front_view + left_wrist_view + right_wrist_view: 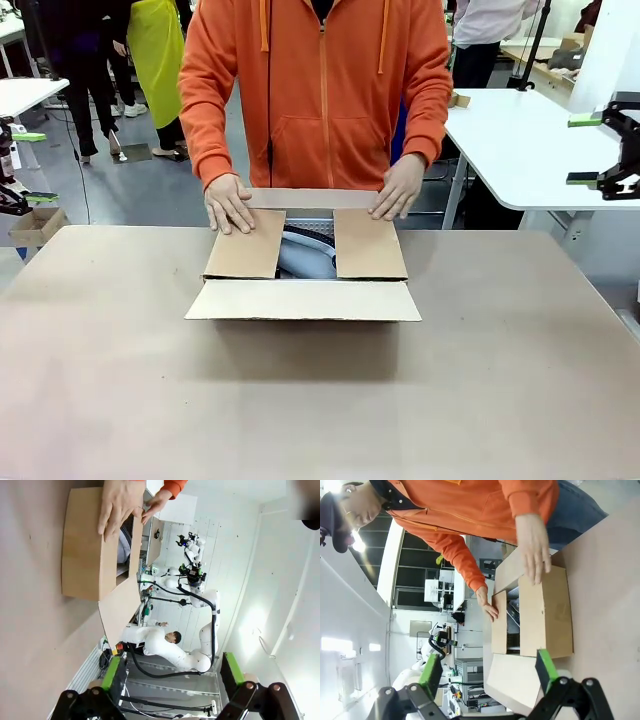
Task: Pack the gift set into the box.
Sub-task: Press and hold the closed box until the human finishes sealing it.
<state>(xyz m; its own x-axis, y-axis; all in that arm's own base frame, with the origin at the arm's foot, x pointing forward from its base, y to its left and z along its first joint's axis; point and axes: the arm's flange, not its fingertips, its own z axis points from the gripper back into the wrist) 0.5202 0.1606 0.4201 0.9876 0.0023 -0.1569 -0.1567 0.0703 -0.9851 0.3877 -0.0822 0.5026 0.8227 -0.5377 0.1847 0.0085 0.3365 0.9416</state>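
The brown cardboard box point(303, 268) stands in the middle of the table. A person in an orange hoodie presses its two side flaps down, one hand point(228, 203) on each. The near flap point(303, 300) lies folded out towards me. Through the gap between the side flaps I see part of the gift set point(305, 252), pale grey-white with a black strap. My left gripper point(32, 167) hangs open at the far left edge, away from the box. My right gripper point(600, 150) is open at the far right, above table height. Each wrist view shows open green pads point(112, 672) point(545, 669) and the box point(90, 545) point(545, 612) farther off.
A small cardboard box point(36, 226) sits beyond the table's left far corner. A white table point(520, 150) stands behind on the right, under my right gripper. The brown tabletop point(320, 400) in front of the box is bare. Other people stand in the background.
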